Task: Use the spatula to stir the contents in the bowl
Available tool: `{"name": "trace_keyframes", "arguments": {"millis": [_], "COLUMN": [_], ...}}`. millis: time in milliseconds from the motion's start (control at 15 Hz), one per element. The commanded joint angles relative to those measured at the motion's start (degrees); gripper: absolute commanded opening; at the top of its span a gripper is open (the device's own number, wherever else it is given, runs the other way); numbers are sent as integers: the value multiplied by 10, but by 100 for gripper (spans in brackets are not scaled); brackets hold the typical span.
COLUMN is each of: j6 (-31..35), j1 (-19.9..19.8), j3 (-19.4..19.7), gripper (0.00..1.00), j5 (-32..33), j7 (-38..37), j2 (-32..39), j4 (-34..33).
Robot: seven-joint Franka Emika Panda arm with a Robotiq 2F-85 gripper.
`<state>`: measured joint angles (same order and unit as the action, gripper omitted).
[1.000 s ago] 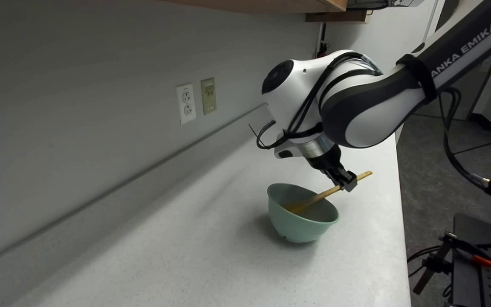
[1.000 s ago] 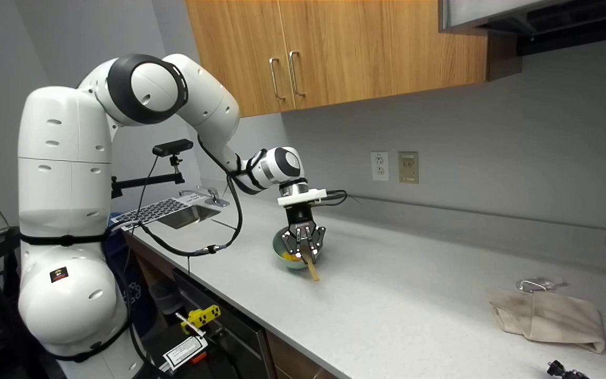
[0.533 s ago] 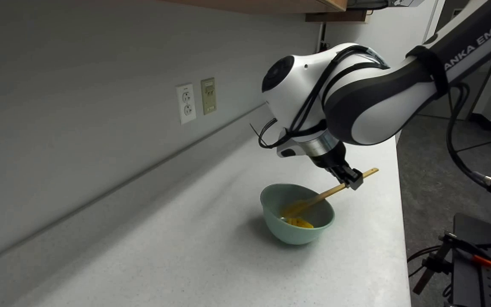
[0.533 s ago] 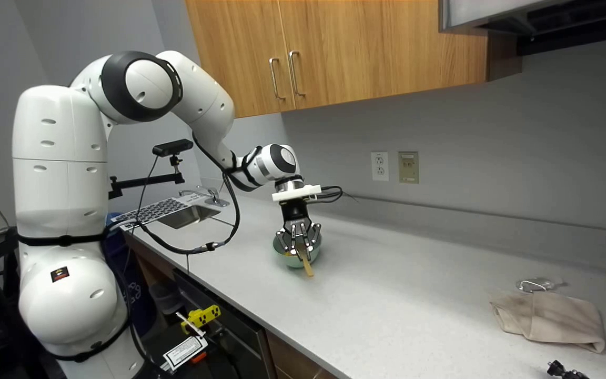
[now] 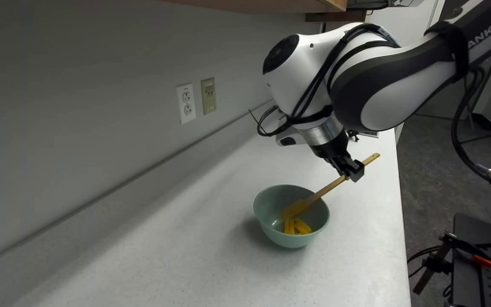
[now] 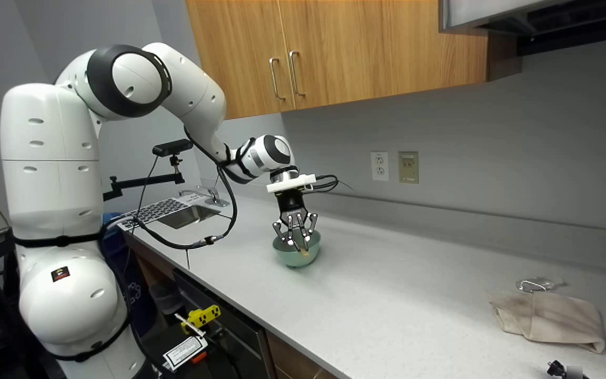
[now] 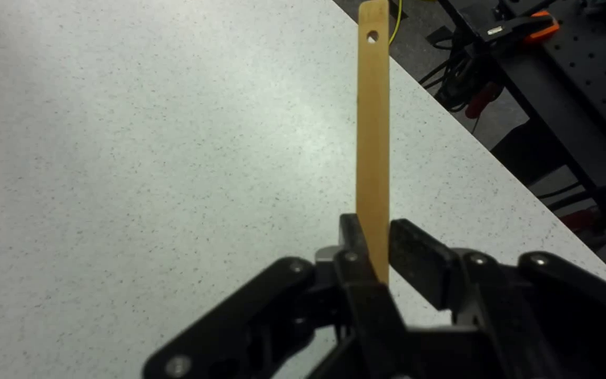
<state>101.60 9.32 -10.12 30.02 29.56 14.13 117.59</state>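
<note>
My gripper [image 7: 373, 227] is shut on the wooden handle of the spatula [image 7: 373, 131], whose holed end sticks out past the fingers. In an exterior view the spatula slants down from the gripper [image 5: 352, 171] into the mint-green bowl [image 5: 291, 239]. Its yellowish flat end [image 5: 295, 208] is inside, right beside the contents [image 5: 300, 227], a few bright yellow pieces at the bottom. Whether the end touches them I cannot tell. The bowl stands upright on the counter. In an exterior view the gripper [image 6: 298, 243] hangs over the bowl's near side [image 6: 288, 258] and hides the contents.
A wall with two outlet plates [image 5: 186, 103] runs behind the white counter [image 5: 151, 256]. Wooden cabinets [image 6: 345, 52] hang above. A beige cloth [image 6: 547, 318] lies farther along, and a sink [image 6: 190, 216] is near the arm's base. The counter's edge drops off close by.
My gripper has risen and the spatula stands steeper. The bowl, tilted a second ago, now sits level and has shifted slightly left in an exterior view, with the contents in sight there.
</note>
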Motion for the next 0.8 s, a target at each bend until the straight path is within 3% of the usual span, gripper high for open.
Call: {"name": "trace_keyframes", "arguments": {"millis": [0,600,667,733], "j6": [6,50,54,56], "j1": [3,5,5,6], "j3": [-2,-9,-8,-9], "gripper": [6,6,47,48], "j5": [8,-3,2,2], "j7": [-14,-38,-39,-41], "j2": [-25,-59,-61,-63], "j4": [16,29,31,33]}}
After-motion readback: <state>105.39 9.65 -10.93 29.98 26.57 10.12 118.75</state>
